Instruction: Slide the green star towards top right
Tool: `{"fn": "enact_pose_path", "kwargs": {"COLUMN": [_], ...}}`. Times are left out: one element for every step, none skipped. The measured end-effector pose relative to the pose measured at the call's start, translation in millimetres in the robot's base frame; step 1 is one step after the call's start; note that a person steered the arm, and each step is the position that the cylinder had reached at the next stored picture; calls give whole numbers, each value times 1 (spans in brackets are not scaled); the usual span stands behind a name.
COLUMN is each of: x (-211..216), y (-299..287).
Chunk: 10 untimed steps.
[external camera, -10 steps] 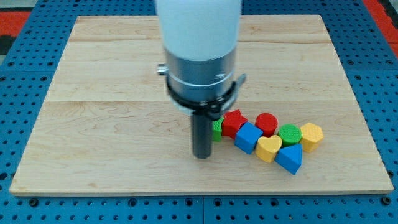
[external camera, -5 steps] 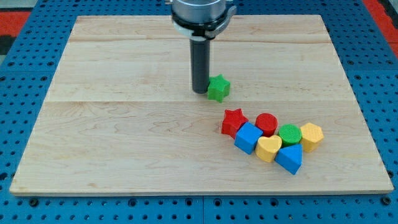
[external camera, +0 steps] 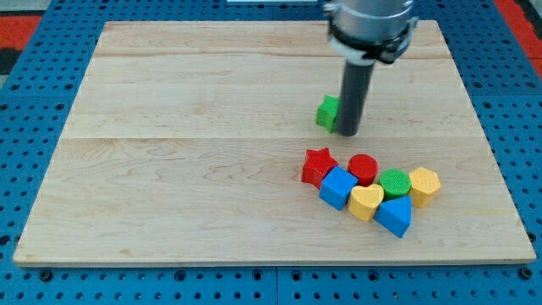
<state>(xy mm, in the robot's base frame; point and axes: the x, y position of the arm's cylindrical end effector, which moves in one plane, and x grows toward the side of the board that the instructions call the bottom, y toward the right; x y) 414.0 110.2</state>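
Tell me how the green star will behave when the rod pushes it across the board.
The green star looks small, rigid and flat-based, so it should slide rather than roll or tip on the smooth wooden board. Its points may let it rotate off line if pushed off-centre. My tip stands at its right edge, partly hiding it, so contact there cannot be confirmed.

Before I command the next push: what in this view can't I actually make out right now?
- Green star: its right part is hidden behind the rod, so its shape and any contact with my tip can't be confirmed.
- Arm above the rod: cut off by the view's top edge.
- Green cylinder: its lower part is hidden by the yellow heart and blue triangle.
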Motion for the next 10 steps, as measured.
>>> {"fn": "enact_pose_path", "kwargs": {"x": [-38,-36,-22,-18,-36,-51,-72,-107,-136,-154], "y": [-9,-21,-41,-72,-96,-73,-49,-46,-46,-48]}}
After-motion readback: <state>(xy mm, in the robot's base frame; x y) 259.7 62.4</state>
